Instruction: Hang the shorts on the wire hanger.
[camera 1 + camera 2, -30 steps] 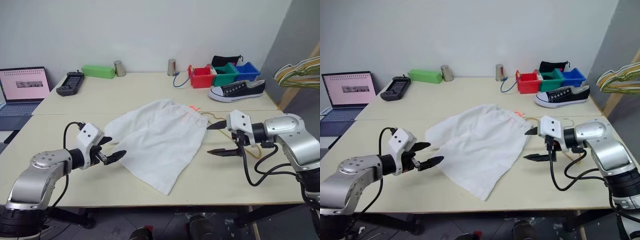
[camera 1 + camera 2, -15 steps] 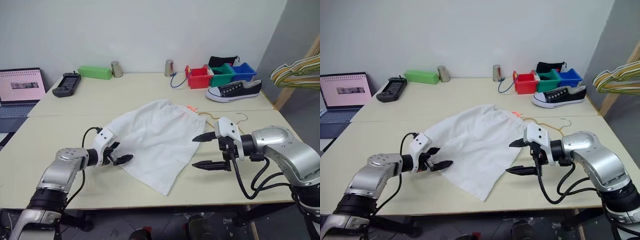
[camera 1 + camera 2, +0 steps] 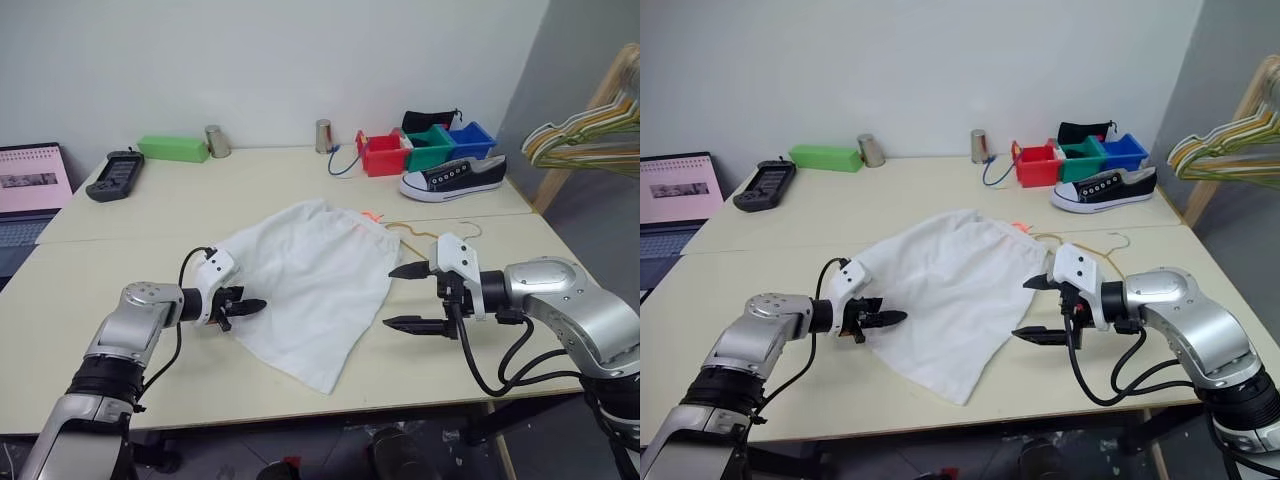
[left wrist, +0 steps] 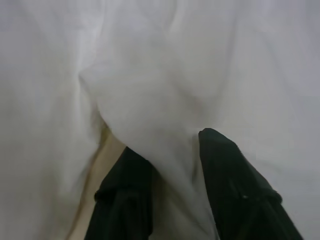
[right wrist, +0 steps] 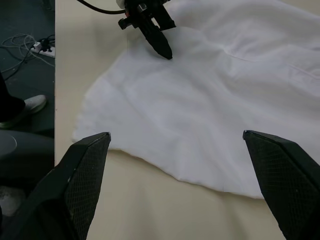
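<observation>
1. At the left, we see the left gripper [image 3: 243,306] at the left hem of the shorts [image 3: 315,275]. In the left wrist view its fingers [image 4: 235,185] stand narrow with a fold of white cloth pinched up between them. We read this as the grasp forming, not yet proven by any lift.

2. In the middle, the shorts lie flat on the table [image 3: 130,270], waistband toward the far side, one leg corner pointing at the near edge. They are not on the hanger; we judge the task to be at its first step, taking hold of the cloth.

3. Just beyond the waistband the orange drawstring [image 3: 374,216] shows, and beside it the hanger [image 3: 440,235] lies flat, hook toward the right, its near wire partly hidden behind the right arm.

4. At the right, the right gripper [image 3: 404,297] hovers wide and empty just off the right hem of the shorts, one finger above the other.

5. Next move, as we judge it: the right gripper takes the hanger or the right hem, while the left raises its fold.

6. Room: bare table lies left of the shorts and along the near edge. The shoe [image 3: 452,177] and bins [image 3: 420,150] stand well apart at the far right. The bunch of hangers [image 3: 585,140] hangs beyond the table's right end.
</observation>
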Robot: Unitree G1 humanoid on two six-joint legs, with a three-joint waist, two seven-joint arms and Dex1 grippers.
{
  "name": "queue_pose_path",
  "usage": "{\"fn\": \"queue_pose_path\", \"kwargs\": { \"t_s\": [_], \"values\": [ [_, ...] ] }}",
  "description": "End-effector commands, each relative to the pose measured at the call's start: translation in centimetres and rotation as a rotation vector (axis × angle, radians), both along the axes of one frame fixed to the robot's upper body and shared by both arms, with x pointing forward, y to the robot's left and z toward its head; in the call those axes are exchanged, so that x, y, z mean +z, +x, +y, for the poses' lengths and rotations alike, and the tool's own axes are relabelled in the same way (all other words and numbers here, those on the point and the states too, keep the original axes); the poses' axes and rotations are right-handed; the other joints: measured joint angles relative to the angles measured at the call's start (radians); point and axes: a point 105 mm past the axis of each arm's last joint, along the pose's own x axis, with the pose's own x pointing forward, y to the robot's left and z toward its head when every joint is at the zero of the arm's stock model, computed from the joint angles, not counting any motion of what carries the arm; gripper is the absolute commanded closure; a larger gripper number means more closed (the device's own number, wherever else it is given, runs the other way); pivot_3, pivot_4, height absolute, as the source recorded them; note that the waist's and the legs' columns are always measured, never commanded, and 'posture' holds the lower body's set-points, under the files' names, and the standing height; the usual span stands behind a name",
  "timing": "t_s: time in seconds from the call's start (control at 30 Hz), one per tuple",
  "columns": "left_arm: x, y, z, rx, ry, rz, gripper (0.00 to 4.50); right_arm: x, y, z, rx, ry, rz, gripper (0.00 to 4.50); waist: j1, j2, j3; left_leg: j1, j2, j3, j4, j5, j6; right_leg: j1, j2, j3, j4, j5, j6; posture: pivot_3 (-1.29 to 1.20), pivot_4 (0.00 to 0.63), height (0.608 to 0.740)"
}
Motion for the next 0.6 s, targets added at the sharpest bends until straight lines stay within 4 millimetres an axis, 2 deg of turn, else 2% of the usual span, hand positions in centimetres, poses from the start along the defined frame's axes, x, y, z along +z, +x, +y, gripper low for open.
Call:
{"fn": "queue_pose_path", "kwargs": {
  "t_s": [0.03, 0.13, 0.2, 0.3, 0.37, 0.43, 0.53, 0.6],
  "values": [
    [1.7, 0.6, 1.0, -0.03, 0.048, -0.049, 3.87, 1.3, 0.0, -0.2, -0.003, 0.011, -0.068, 0.0, -0.012, 0.0, 0.0, 0.0, 0.0, 0.0, 0.0, 0.0, 0.0, 0.0, 0.0, 0.0, 0.0, 0.0, 0.0, -0.36, 0.03, 0.74],
    [1.7, 0.7, 1.3, -0.047, 0.077, -0.043, 4.46, 1.4, 0.2, -0.3, -0.007, 0.009, -0.076, 0.0, -0.021, 0.0, -0.001, 0.0, 0.0, 0.0, 0.0, 0.0, 0.0, 0.0, 0.0, 0.0, 0.0, 0.0, 0.0, -0.37, 0.024, 0.74],
    [1.2, 0.5, 1.8, -0.081, 0.132, -0.023, 4.46, 1.4, 0.2, -0.3, -0.008, 0.006, -0.08, 0.0, -0.032, 0.0, -0.001, 0.0, 0.0, 0.0, 0.0, 0.0, 0.0, 0.0, 0.0, 0.0, 0.0, 0.0, 0.0, -0.37, 0.024, 0.74],
    [0.0, 0.8, 3.7, -0.15, 0.352, -0.059, 4.46, 1.4, 0.3, -0.4, -0.009, 0.003, -0.084, 0.0, -0.042, -0.001, -0.002, 0.0, 0.0, 0.0, 0.0, 0.0, 0.0, 0.0, 0.0, 0.0, 0.0, 0.0, 0.0, -0.37, 0.021, 0.74],
    [-0.3, 2.2, 5.1, -0.147, 0.513, -0.122, 4.46, 1.4, 0.3, -0.5, -0.009, 0.001, -0.086, 0.0, -0.044, -0.003, -0.004, 0.0, 0.0, 0.0, 0.0, 0.0, 0.0, 0.0, 0.0, 0.0, 0.0, 0.0, 0.0, -0.38, 0.019, 0.74],
    [0.3, 4.3, 6.4, -0.127, 0.708, -0.239, 4.46, 1.4, 0.4, -0.6, -0.01, -0.004, -0.09, 0.0, -0.045, -0.005, -0.006, 0.0, 0.0, -0.001, 0.001, 0.0, 0.0, 0.001, 0.0, -0.001, 0.001, 0.001, 0.002, -0.38, 0.017, 0.74],
    [3.2, 8.1, 6.4, -0.025, 0.879, -0.464, 4.46, 1.5, 0.5, -0.6, -0.013, -0.008, -0.096, 0.0, -0.047, -0.007, -0.007, 0.0, -0.001, -0.001, 0.001, 0.0, 0.0, 0.001, -0.001, -0.001, 0.0, 0.003, 0.005, -0.39, 0.016, 0.74],
    [4.3, 9.3, 6.1, -0.012, 0.964, -0.553, 4.46, 1.5, 0.6, -0.7, -0.017, -0.01, -0.103, 0.0, -0.05, -0.01, -0.007, -0.002, -0.002, -0.001, 0.003, 0.0, 0.0, 0.001, -0.002, -0.001, 0.0, 0.004, 0.008, -0.39, 0.016, 0.74]
  ]
}}
